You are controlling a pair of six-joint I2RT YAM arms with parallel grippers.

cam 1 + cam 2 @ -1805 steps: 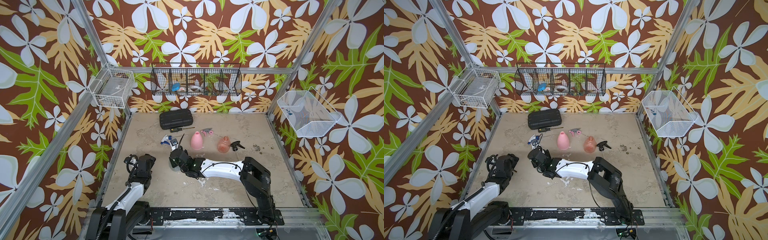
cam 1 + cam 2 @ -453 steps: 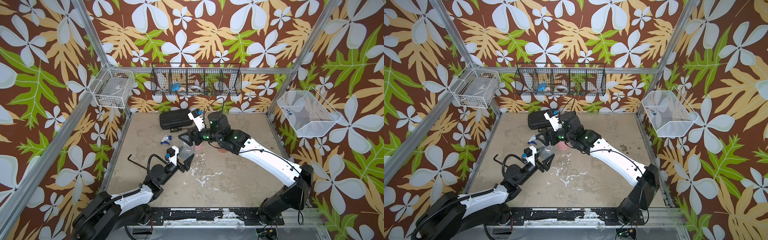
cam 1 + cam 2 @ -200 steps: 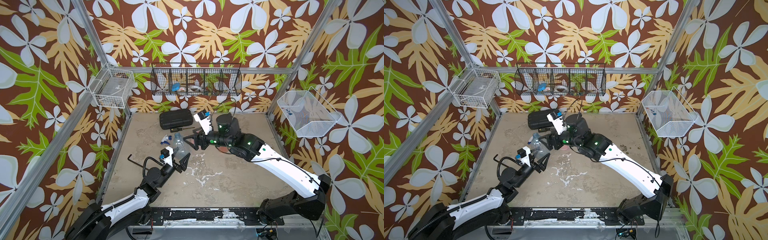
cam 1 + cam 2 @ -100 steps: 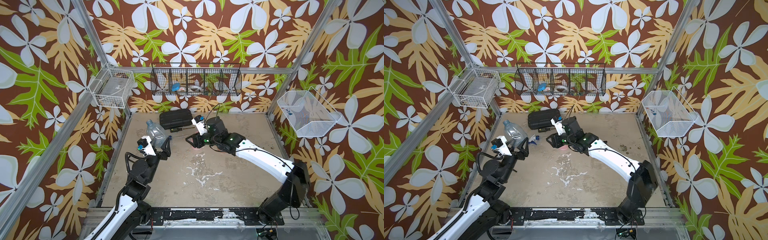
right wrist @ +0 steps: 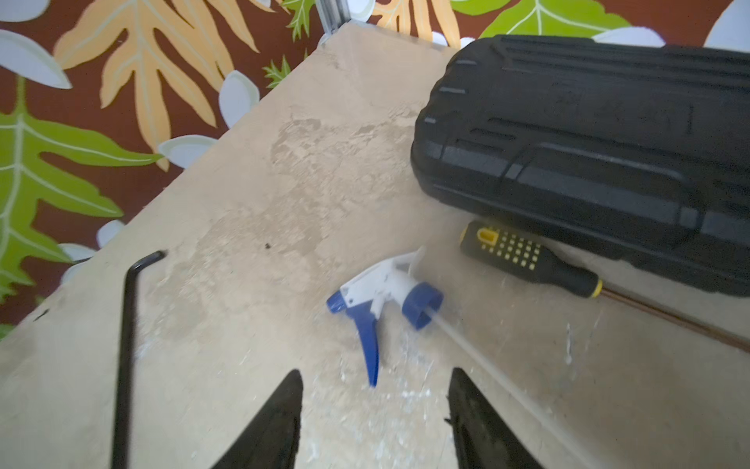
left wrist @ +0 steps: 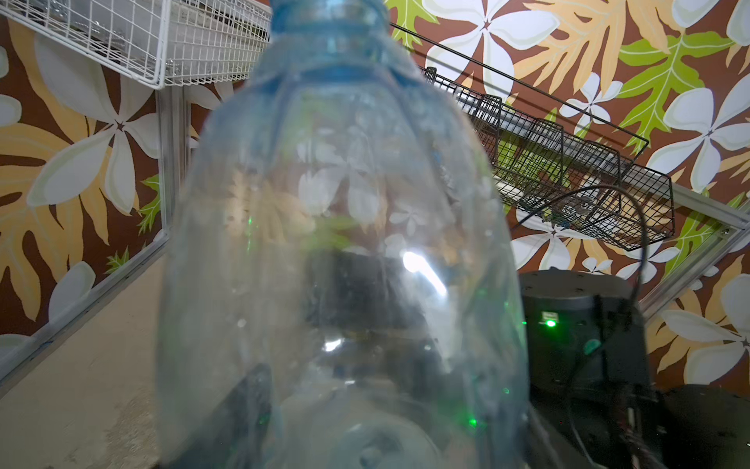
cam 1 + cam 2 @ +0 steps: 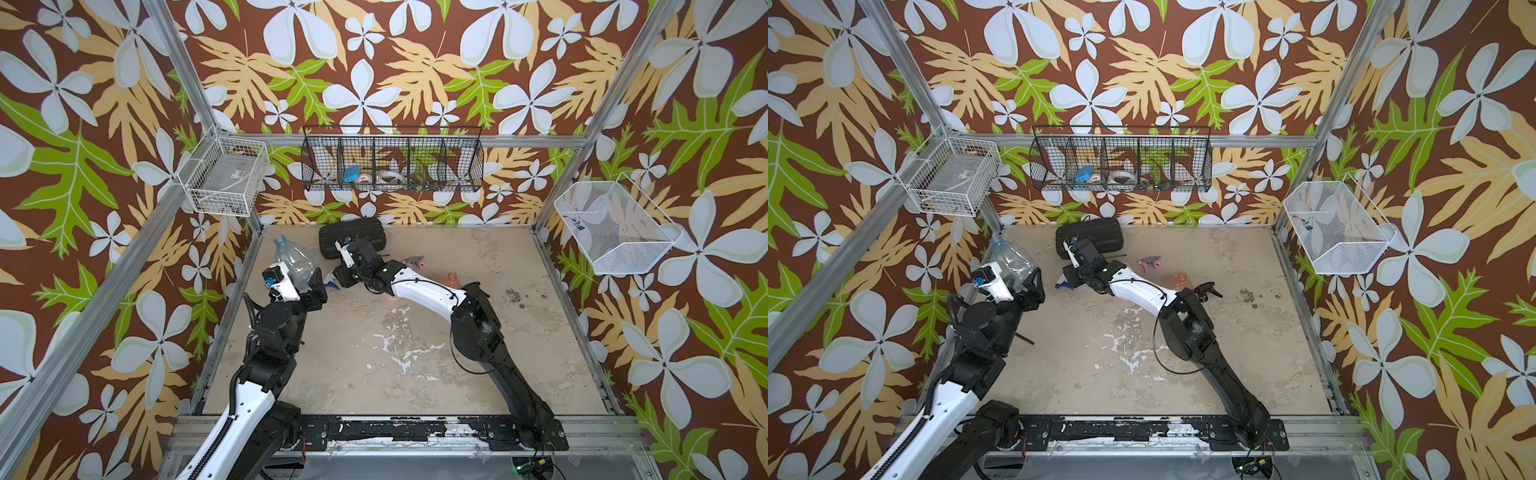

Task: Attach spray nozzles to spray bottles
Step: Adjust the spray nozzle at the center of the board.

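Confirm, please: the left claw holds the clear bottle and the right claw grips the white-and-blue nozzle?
No: the right wrist view shows the right claw open, the white-and-blue nozzle lying free on the table. The left claw does hold the clear bottle.

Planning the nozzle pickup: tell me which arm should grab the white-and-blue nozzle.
Right. The right pincer hangs open right by the white-and-blue nozzle; the left pincer is busy holding the clear bottle aloft.

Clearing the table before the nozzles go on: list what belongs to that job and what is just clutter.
Job: clear bottle, white-and-blue nozzle, grey-and-pink nozzle, pink bottle, orange bottle, black nozzle.
Lying about: black case, screwdriver, hex key.
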